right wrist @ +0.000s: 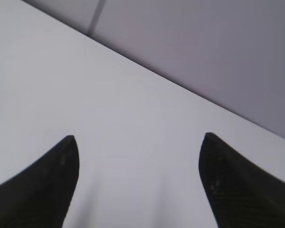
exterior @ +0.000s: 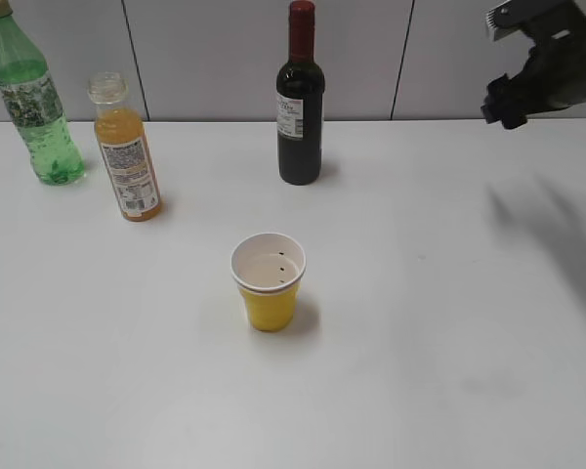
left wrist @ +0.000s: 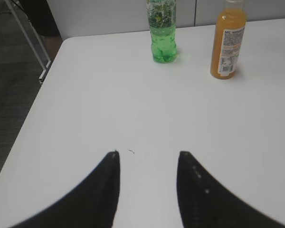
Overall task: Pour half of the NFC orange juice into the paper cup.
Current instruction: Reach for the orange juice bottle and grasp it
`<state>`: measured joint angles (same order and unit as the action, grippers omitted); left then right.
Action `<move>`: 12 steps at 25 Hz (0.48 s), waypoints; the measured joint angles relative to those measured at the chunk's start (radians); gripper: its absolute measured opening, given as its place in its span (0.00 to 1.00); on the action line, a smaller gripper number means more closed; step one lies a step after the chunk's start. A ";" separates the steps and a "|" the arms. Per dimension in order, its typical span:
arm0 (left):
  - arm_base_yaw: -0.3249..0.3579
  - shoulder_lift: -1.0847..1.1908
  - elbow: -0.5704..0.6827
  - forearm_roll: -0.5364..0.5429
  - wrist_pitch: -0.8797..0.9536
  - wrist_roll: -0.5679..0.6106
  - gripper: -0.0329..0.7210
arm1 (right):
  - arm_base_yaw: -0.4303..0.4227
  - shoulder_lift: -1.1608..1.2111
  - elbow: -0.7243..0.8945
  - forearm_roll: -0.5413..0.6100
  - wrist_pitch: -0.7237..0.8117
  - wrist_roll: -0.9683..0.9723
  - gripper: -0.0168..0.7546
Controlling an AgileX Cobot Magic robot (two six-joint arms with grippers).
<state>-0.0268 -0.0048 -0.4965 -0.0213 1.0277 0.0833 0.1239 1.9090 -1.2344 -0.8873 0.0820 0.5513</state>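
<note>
The paper cup (exterior: pixel 268 279) stands upright nearest the exterior camera on the white table (exterior: pixel 449 371), its white inside showing a few dark specks, and nothing touches it. Behind the cup and to its left, well apart from it, the NFC orange juice (exterior: pixel 125 149) stands upright with no cap on its clear neck, orange liquid filling it to the shoulder. Farther left of the cup and slightly deeper stands the green soda bottle (exterior: pixel 31 98), just beside the juice but not touching it. Directly behind the cup, well apart, the dark wine bottle (exterior: pixel 300 98) stands near the grey wall. Far to the cup's right and above the table, the right gripper (right wrist: pixel 140 161) hangs in the air, its jaws spread wide with only bare tabletop between them. The left gripper (left wrist: pixel 147 164) shows only in its own wrist view, jaws parted and holding nothing, with the juice and soda bottle well ahead of it.
</note>
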 joint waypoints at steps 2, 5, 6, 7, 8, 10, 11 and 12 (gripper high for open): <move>0.000 0.000 0.000 0.000 0.000 0.000 0.46 | -0.001 -0.001 -0.064 0.106 0.149 -0.061 0.79; 0.000 0.000 0.000 0.000 0.000 0.001 0.45 | -0.003 -0.001 -0.168 0.305 0.338 -0.234 0.79; 0.000 0.000 0.000 0.000 0.000 0.001 0.45 | -0.003 -0.001 -0.206 0.372 0.396 -0.289 0.79; 0.000 0.000 0.000 0.000 0.000 0.001 0.45 | -0.003 -0.001 -0.246 0.421 0.452 -0.326 0.79; 0.000 0.000 0.000 0.000 0.000 0.001 0.45 | -0.003 -0.001 -0.279 0.470 0.498 -0.361 0.79; 0.000 0.000 0.000 0.000 0.000 0.001 0.44 | -0.003 -0.002 -0.358 0.538 0.600 -0.414 0.79; 0.000 0.000 0.000 0.000 0.000 0.001 0.44 | -0.003 -0.003 -0.390 0.565 0.665 -0.442 0.79; 0.000 0.000 0.000 0.000 0.000 0.001 0.44 | -0.003 -0.004 -0.428 0.589 0.711 -0.467 0.79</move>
<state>-0.0268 -0.0048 -0.4965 -0.0213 1.0277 0.0841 0.1210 1.9051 -1.6621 -0.2980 0.7934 0.0847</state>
